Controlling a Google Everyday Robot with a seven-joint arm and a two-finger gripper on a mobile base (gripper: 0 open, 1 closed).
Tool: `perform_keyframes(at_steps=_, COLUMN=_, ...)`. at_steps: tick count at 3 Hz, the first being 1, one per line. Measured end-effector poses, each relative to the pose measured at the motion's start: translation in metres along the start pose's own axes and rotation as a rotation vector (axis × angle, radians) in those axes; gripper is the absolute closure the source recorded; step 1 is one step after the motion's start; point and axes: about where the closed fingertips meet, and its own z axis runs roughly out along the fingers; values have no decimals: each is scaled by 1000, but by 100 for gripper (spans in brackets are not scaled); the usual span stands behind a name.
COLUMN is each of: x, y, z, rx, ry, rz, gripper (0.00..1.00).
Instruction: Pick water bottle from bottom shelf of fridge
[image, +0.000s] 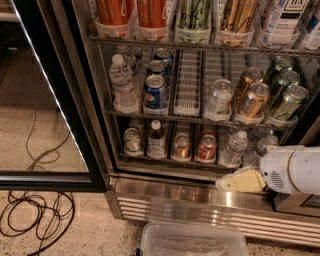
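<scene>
The cream gripper (235, 182) hangs just below the clear, white-capped water bottle (233, 149) in the steel-grey fridge (165, 191).

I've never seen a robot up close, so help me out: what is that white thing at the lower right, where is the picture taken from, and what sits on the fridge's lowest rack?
The white tube is the robot's right arm. The pale piece at its end is the gripper, which serves as its hand. Nothing is in it, and it hangs in front of the steel sill, just below the bottom shelf. A single camera looks down into the open fridge; where it is mounted cannot be told. That shelf carries cans, a dark bottle with a white label, and the clear water bottle, close above the gripper.
</scene>
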Motion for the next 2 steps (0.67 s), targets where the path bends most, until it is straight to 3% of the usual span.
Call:
perform_keyframes(at_steps=1, x=26, y=-9, z=21, rx=40, ry=-78, rz=163, gripper=0)
perform_keyframes(at_steps=2, x=45, y=-24, z=37, rx=113, ry=-154, rz=269, gripper=0)
